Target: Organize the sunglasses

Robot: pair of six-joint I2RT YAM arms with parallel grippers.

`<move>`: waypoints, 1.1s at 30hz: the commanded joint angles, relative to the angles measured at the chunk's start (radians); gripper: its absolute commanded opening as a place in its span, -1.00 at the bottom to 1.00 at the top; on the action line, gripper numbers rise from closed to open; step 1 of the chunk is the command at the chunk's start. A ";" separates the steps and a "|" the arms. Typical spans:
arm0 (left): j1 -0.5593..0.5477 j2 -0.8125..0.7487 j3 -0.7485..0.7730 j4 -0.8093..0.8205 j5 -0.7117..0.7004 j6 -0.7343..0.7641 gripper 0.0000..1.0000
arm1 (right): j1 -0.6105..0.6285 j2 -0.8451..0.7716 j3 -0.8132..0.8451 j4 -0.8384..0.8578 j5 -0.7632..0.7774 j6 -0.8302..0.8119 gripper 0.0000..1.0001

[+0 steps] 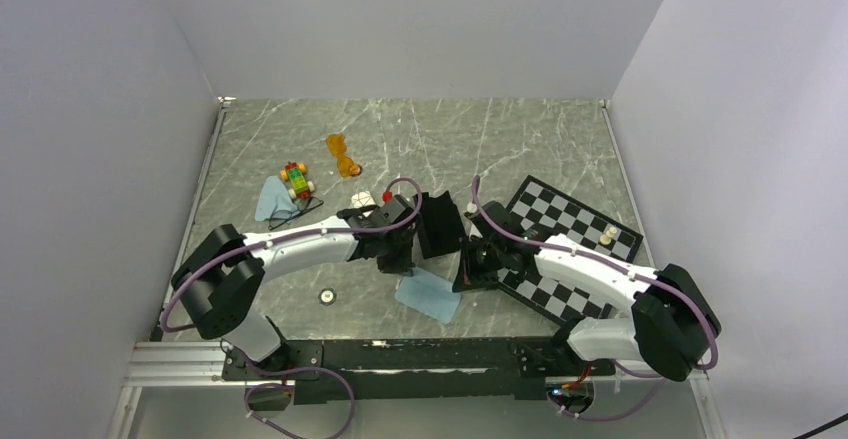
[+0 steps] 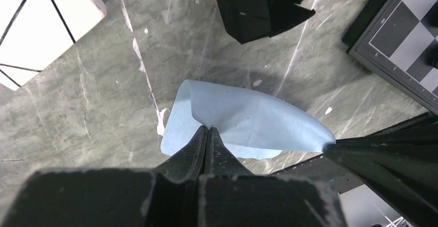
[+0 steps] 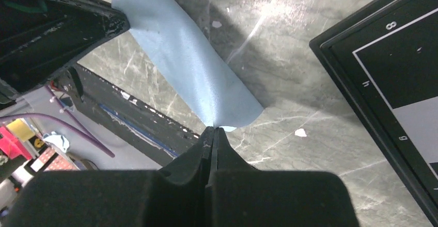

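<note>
The orange translucent sunglasses [image 1: 344, 156] lie at the back of the table. The thin black wire-framed pair [image 1: 306, 204] lies beside a light blue cloth [image 1: 271, 199] at the left. My left gripper [image 1: 405, 272] [image 2: 208, 129] is shut on one corner of a second light blue cloth [image 1: 428, 295] [image 2: 248, 118]. My right gripper [image 1: 463, 281] [image 3: 213, 129] is shut on a neighbouring corner of the same cloth [image 3: 186, 66]. The cloth hangs stretched between them just above the table. Both pairs of sunglasses are far from either gripper.
An open black case [image 1: 440, 224] [image 2: 258, 4] stands just behind the grippers. A white case with black lines [image 1: 362, 200] [image 2: 36, 25] sits to its left, with a colourful toy car [image 1: 296, 177] further left. A chessboard [image 1: 570, 249] [image 2: 403, 46] lies at the right. A small round disc [image 1: 326, 296] lies near the front.
</note>
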 commanded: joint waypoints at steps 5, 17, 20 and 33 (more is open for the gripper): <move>-0.003 -0.080 -0.043 0.013 0.056 0.006 -1.00 | 0.046 -0.018 -0.026 0.031 -0.065 0.031 -1.00; -0.018 -0.087 -0.066 -0.016 0.100 0.011 -1.00 | 0.116 0.001 -0.043 0.050 -0.036 0.087 -0.99; -0.021 -0.095 -0.074 -0.033 0.093 0.011 -1.00 | 0.134 0.015 -0.043 0.054 -0.034 0.092 -0.98; -0.028 -0.089 -0.086 -0.069 0.076 0.015 -1.00 | 0.182 0.051 -0.046 0.069 0.002 0.119 -0.96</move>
